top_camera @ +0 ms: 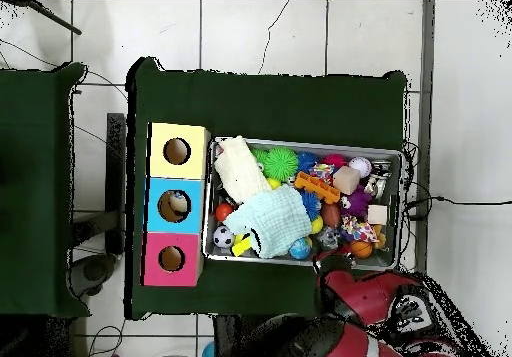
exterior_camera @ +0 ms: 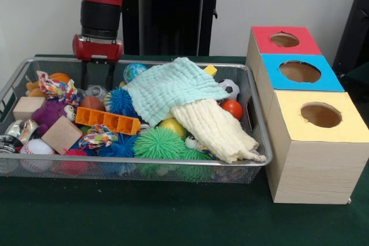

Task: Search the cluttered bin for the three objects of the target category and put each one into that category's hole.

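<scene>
A wire mesh bin [exterior_camera: 253,105] sits crammed with toys under a mint cloth [exterior_camera: 173,87] and a cream cloth [exterior_camera: 216,131]. Beside it stand three wooden boxes with round holes: red [exterior_camera: 285,40], blue [exterior_camera: 300,72], yellow [exterior_camera: 320,115].

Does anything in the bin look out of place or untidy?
Yes. The cream cloth hangs over the front rim of the wire bin, and the mint cloth on top of it hides toys. Nothing looks damaged or spilled onto the table.

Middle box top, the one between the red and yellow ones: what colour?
Blue; the middle box shows it best in the front view.
</scene>
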